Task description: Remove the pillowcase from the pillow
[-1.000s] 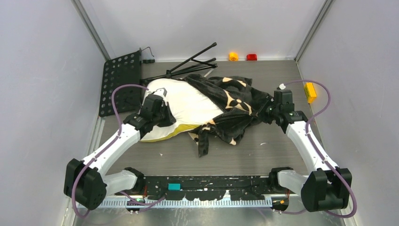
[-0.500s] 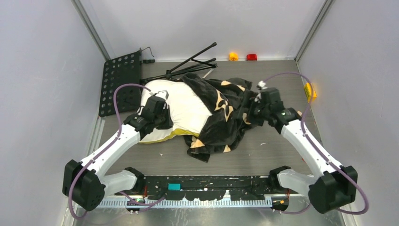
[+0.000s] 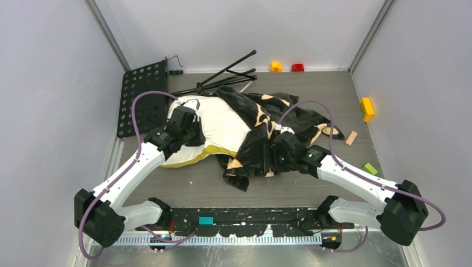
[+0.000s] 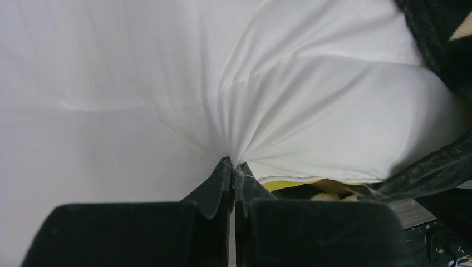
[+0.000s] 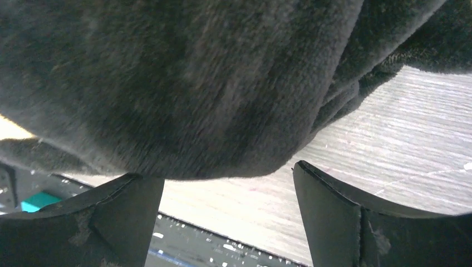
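The cream-white pillow [image 3: 222,123] lies left of centre, its right half still inside the black flowered pillowcase [image 3: 261,130], which is bunched in a heap over it. My left gripper [image 3: 191,130] is shut on a pinch of white pillow fabric [image 4: 239,111], drawn into folds at the fingertips [image 4: 222,169]. My right gripper [image 3: 276,154] sits at the near right side of the heap, open. In the right wrist view black plush [image 5: 195,83] hangs just above the right gripper [image 5: 222,173], and nothing lies between the jaws.
A black perforated plate [image 3: 142,97] leans at the back left, with a folded black stand [image 3: 222,75] behind the pillow. Orange [image 3: 276,67] and red [image 3: 298,67] blocks sit by the back wall. Yellow [image 3: 366,108], tan [image 3: 351,137] and green [image 3: 370,168] pieces lie at the right.
My right gripper has let go of the pillowcase, opened wide and swung left and nearer, to the heap's front. The pillowcase has slumped back over the pillow. The left arm has barely moved.
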You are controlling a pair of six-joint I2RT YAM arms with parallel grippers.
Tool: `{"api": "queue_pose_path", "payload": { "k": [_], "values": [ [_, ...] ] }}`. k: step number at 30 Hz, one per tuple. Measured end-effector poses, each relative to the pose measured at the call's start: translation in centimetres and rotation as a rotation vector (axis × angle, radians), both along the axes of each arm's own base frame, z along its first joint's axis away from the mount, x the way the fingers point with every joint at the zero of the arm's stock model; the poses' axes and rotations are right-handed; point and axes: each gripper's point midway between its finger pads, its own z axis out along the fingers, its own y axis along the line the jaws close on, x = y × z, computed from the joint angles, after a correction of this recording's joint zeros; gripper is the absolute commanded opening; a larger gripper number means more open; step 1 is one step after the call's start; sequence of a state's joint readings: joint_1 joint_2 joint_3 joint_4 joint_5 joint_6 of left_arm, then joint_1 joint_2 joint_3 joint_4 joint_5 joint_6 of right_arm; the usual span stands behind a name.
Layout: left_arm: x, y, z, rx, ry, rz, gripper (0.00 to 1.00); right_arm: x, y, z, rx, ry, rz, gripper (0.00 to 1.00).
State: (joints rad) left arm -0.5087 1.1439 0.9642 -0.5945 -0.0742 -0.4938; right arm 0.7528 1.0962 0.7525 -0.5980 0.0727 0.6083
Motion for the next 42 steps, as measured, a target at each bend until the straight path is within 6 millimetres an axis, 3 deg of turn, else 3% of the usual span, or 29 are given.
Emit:
{"api": "queue_pose_path", "payload": {
  "k": [2,6,8,12,18,21,25,30,33,39,41,42],
  "values": [
    [0.1,0.0,0.2,0.001,-0.001,0.0,0.0,0.0,-0.2,-1.3,-0.017,0.001,-0.006,0.89],
    [0.1,-0.1,0.3,0.003,0.005,-0.001,0.0,0.8,0.2,-2.6,-0.011,-0.028,-0.006,0.74],
    [0.1,0.0,0.5,0.005,0.006,-0.001,0.0,1.3,0.8,-2.3,0.007,-0.054,0.001,0.59],
    [0.5,0.0,1.4,0.008,-0.016,0.0,0.0,2.5,1.9,-1.2,0.058,-0.126,0.015,0.19],
    [1.3,0.3,2.7,0.034,-0.035,0.003,0.0,3.3,1.5,1.2,0.115,-0.241,-0.023,0.17],
    [2.0,1.0,3.4,0.028,-0.051,0.03,0.0,3.8,1.0,2.8,0.133,-0.303,-0.055,0.11],
    [2.4,1.8,3.6,0.018,-0.056,0.062,0.0,4.8,-0.5,3.6,0.092,-0.345,-0.152,0.06],
    [3.2,5.2,4.3,0.054,-0.088,0.174,0.0,6.7,-7.2,1.9,-0.083,-0.315,-0.382,0.06],
    [2.9,5.9,4.8,0.061,-0.101,0.189,0.0,7.5,-10.4,1.4,-0.11,-0.284,-0.496,0.05],
    [2.4,6.2,5.0,0.068,-0.104,0.189,0.0,8.6,-14.6,0.9,-0.091,-0.234,-0.667,0.05],
    [2.3,6.3,4.9,0.071,-0.1,0.188,0.0,8.9,-15.6,0.6,-0.092,-0.207,-0.723,0.1],
    [2.2,6.3,4.8,0.071,-0.098,0.189,0.0,9.2,-16.1,0.5,-0.097,-0.191,-0.749,0.17]
  ]
}}
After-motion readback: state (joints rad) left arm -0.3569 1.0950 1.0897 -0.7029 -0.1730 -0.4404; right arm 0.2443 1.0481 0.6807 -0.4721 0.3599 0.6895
